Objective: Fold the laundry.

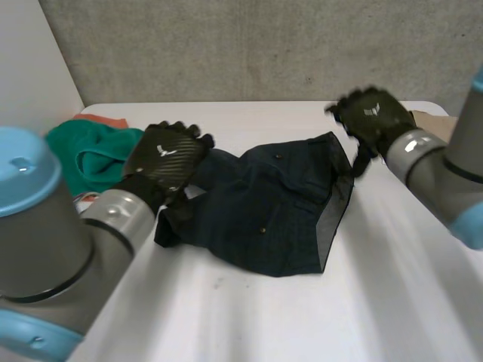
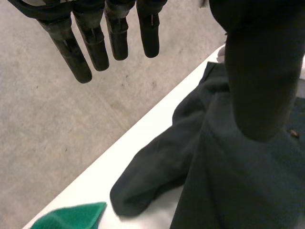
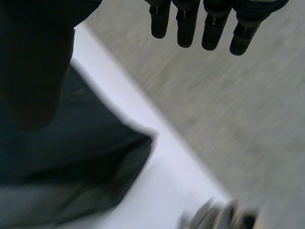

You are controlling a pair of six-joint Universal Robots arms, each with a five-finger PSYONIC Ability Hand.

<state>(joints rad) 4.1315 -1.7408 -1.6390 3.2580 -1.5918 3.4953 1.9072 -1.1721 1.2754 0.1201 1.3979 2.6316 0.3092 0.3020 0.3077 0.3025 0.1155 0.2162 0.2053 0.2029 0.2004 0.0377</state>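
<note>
Judged barely begun. Found a dark navy garment [image 1: 272,211] lying rumpled across the middle of the white tabletop [image 1: 264,324], with no clean fold made out anywhere on it. Noted one tube-like end [image 2: 152,167], sleeve or leg, trailing off its left side toward the green cloth and bunched on itself

Logged left hand [image 1: 166,154] over the garment's left end, with fingers [image 2: 95,45] straight and a little spread, thumb held apart, gripping nothing. Logged right hand [image 1: 373,117] at the garment's far right corner, with fingers [image 3: 214,28] likewise straight and clasping nothing. Could not tell from the head view whether either palm actually touches the cloth

Reckoned nearly all of the work left: spreading the navy garment flat, squaring its edges, tucking in the loose end, then folding it down. After that, the same for a green cloth [image 1: 90,154] heaped unfolded at the far left of the tabletop, well apart from the right hand, with a strip of orange cloth [image 1: 102,119] peeking out behind it

On containers: made out no basket, bin or tray, and saw all cloth lying straight on the tabletop. Spotted a flat tan piece [image 1: 432,121] just behind the right hand at the far edge. Could not tell whether it is a box, nor whether it holds anything
</note>
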